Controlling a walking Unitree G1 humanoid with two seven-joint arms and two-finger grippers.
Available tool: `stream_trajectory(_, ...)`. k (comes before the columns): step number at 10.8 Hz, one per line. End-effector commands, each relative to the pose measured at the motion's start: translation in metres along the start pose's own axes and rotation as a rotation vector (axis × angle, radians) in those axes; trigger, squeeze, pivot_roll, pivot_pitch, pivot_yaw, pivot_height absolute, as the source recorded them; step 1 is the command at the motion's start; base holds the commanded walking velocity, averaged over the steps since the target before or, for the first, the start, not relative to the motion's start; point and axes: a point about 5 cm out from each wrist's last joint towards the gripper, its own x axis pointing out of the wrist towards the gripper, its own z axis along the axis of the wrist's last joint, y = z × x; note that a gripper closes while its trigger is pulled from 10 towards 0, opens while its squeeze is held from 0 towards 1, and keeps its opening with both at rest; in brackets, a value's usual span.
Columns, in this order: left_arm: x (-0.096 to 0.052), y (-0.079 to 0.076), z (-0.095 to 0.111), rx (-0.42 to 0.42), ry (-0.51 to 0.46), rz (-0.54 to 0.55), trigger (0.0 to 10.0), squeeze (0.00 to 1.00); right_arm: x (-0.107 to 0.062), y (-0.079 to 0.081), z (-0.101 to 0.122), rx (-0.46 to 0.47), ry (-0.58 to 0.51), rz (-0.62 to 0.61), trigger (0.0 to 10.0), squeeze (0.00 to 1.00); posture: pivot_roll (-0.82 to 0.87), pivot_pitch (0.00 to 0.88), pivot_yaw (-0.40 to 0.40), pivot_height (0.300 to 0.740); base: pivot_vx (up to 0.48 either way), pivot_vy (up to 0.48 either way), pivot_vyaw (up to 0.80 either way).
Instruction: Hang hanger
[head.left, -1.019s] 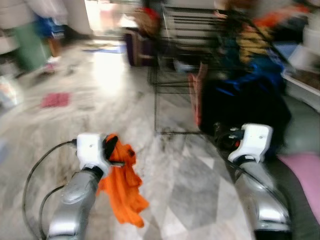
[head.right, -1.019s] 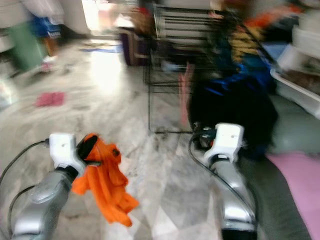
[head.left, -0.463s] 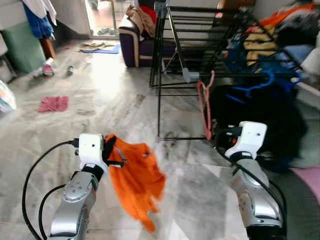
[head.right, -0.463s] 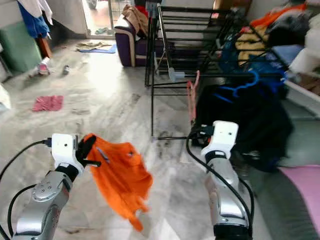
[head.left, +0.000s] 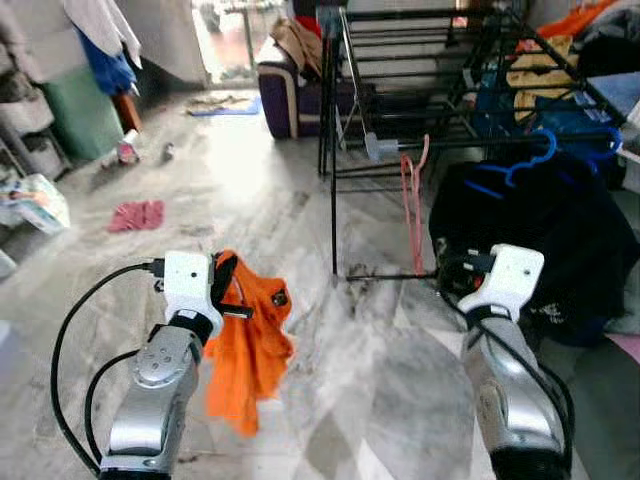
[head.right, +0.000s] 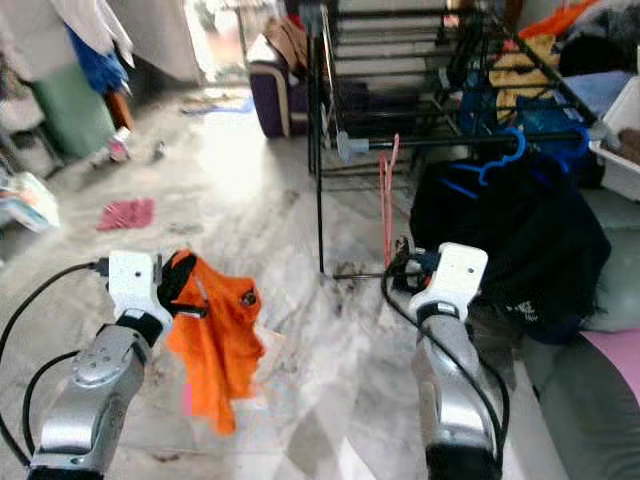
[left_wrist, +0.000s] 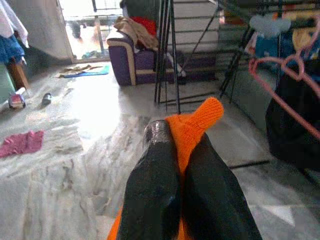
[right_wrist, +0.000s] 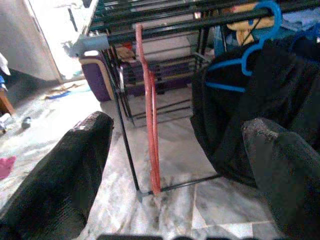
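Observation:
My left gripper (left_wrist: 180, 145) is shut on an orange garment (head.left: 250, 345), which hangs from it above the marble floor. A black drying rack (head.left: 400, 60) stands ahead. A pink hanger (right_wrist: 150, 125) hangs from the rack's front rail, empty. Beside it, blue hangers (head.left: 530, 165) carry a black garment (head.left: 545, 240). My right gripper (right_wrist: 177, 127) is open, held low in front of the rack, its fingers (right_wrist: 85, 150) spread wide with the pink hanger seen between them, some way off.
A purple sofa (head.left: 290, 85) with clothes on it sits behind the rack. A pink cloth (head.left: 137, 214) lies on the floor to the left, near a green bin (head.left: 85, 120) and a bag (head.left: 35, 200). Piled clothes crowd the right side.
The camera has shifted and steadied. The orange garment, flared out to the right half a second ago, now hangs straight down from my left gripper. The right gripper has stayed open.

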Motion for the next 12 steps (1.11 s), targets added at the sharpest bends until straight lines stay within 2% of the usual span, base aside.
stream_trajectory(1, -0.003, -0.001, 0.003, -0.011, -0.013, -0.009, 10.0, 0.00, -0.006, -0.014, -0.001, -0.027, 0.013, -0.019, 10.0, 0.00, 0.06, 0.000, 0.009, 0.740, 0.000, 0.000, 0.00)
stream_trajectory(3, -0.011, 0.004, -0.007, -0.030, 0.009, 0.010, 10.0, 0.00, -0.011, -0.020, -0.003, -0.052, 0.040, -0.010, 10.0, 0.00, 0.03, 0.003, -0.011, 0.740, 0.141, 0.157, 0.00)
stream_trajectory(7, -0.005, 0.006, -0.005, -0.025, 0.013, -0.019, 10.0, 0.00, -0.014, -0.004, 0.004, -0.037, 0.016, 0.042, 10.0, 0.00, 0.01, 0.023, 0.015, 0.740, 0.368, 0.306, -0.12)
stream_trajectory(9, 0.000, 0.007, -0.003, -0.009, 0.013, -0.033, 10.0, 0.00, -0.021, -0.008, 0.003, -0.044, 0.039, 0.043, 10.0, 0.00, 0.01, 0.071, 0.006, 0.740, 0.416, 0.148, 0.00)
stream_trajectory(10, 0.003, 0.004, -0.003, 0.000, 0.017, -0.030, 10.0, 0.00, -0.023, -0.010, 0.000, -0.047, 0.057, 0.039, 10.0, 0.00, 0.01, 0.076, 0.005, 0.740, 0.480, 0.000, -0.56)
stream_trajectory(12, 0.005, 0.000, -0.007, -0.047, 0.058, -0.009, 10.0, 0.00, -0.023, -0.008, 0.000, -0.038, 0.064, 0.035, 10.0, 0.00, 0.02, 0.078, 0.003, 0.740, 0.480, 0.000, -0.80)
